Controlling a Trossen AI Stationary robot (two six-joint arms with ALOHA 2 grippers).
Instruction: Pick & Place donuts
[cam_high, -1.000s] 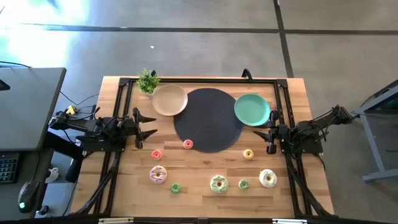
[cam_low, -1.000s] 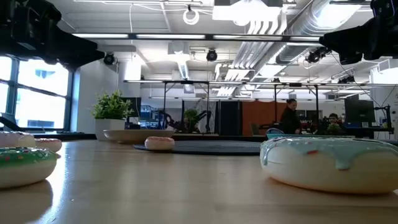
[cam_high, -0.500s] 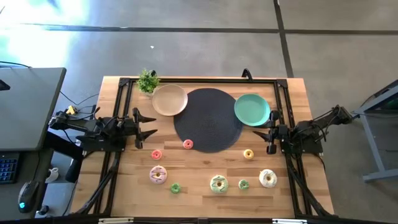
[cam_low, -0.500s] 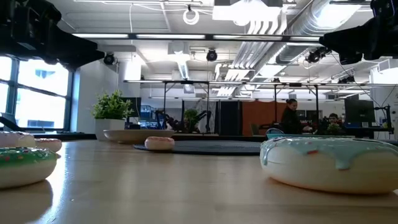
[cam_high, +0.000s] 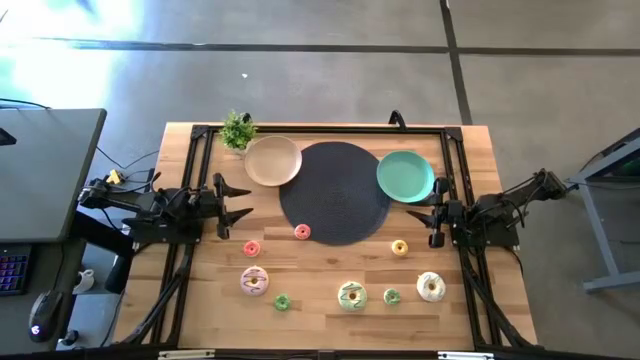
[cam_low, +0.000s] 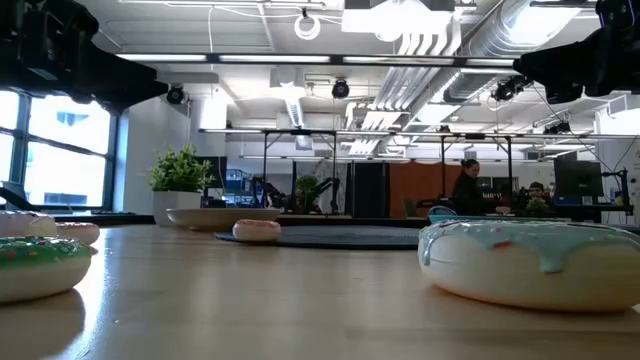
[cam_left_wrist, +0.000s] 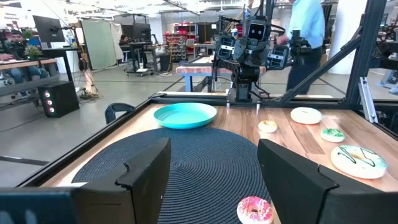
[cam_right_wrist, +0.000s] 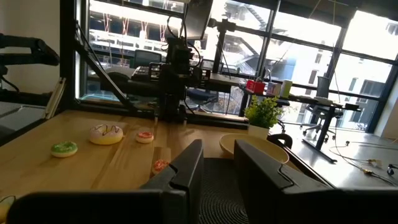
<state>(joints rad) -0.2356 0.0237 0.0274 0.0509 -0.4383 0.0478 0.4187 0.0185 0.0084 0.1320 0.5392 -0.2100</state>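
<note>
1. Nothing on the table has moved since the earlier frames; both arms and all the donuts sit where they were, and only a person in the far room has shifted slightly.
2. Left gripper (cam_high: 240, 200) hovers at the left table edge, jaws spread wide, holding nothing; its fingers (cam_left_wrist: 146, 171) frame the black mat (cam_high: 335, 192).
3. Right gripper (cam_high: 424, 212) hovers at the right edge just near of the teal plate (cam_high: 405, 175), jaws parted by a narrow gap, holding nothing.
4. Donuts lie flat on the wooden table (cam_high: 320, 320), holes facing up, so as rings they have no long axis.
5. Small pink donut (cam_high: 302, 232) rests on the mat's near rim.
6. Red donut (cam_high: 251, 248), large pink donut (cam_high: 254, 281) and small green donut (cam_high: 282, 302) sit near-left.
7. Yellow donut (cam_high: 399, 247) lies just near of the right gripper.
8. Large green-iced donut (cam_high: 351, 295), small green-iced donut (cam_high: 391, 296) and white donut (cam_high: 430, 286) sit near-right, close to each other.
9. Beige plate (cam_high: 272, 160) touches the mat's far-left rim, beside a potted plant (cam_high: 237, 130) at the far-left corner.
10. Open wood lies between the two donut groups and along the near edge; a black frame rail (cam_high: 320, 128) borders the far edge.
</note>
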